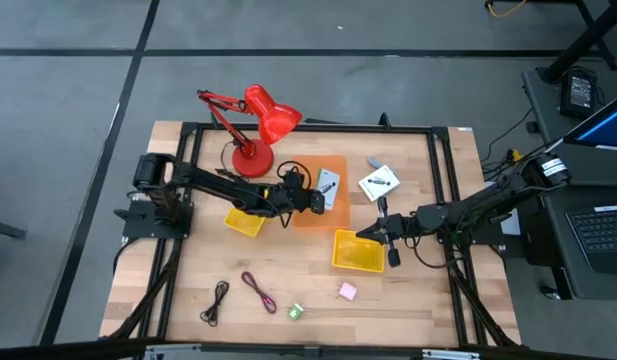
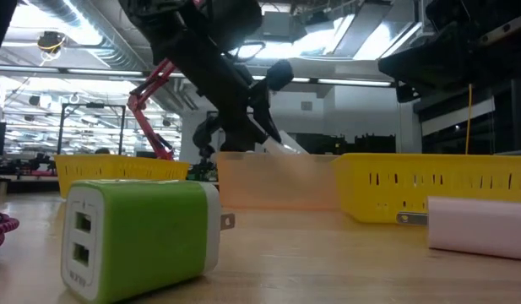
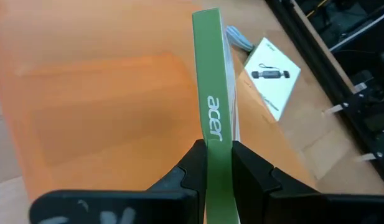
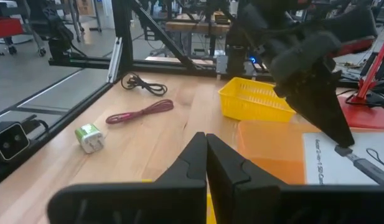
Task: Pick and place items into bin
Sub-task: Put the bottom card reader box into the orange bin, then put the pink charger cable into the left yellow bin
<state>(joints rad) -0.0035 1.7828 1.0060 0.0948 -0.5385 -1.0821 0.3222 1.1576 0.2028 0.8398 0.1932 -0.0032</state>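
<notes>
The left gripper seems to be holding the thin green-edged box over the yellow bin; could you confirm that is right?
Not quite: the left gripper does hold the green-edged box, but over the orange bin, as the left wrist view shows.

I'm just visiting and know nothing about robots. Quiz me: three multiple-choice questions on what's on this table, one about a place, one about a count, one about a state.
1. Where is the left gripper?
A. Over the orange bin
B. Beside the black cord
C. On the red lamp

2. How many yellow baskets are on the table?
A. One
B. Two
C. Four

3. What is the left gripper doing?
A. Hanging open and empty
B. Shut on a thin green-edged box
C. Holding the maroon cord

Answers:
1 A: the high view shows it above the orange bin.
2 B: one basket lies under the left arm, one by the right gripper.
3 B: the left wrist view shows its fingers pinching the box's edge.
</notes>
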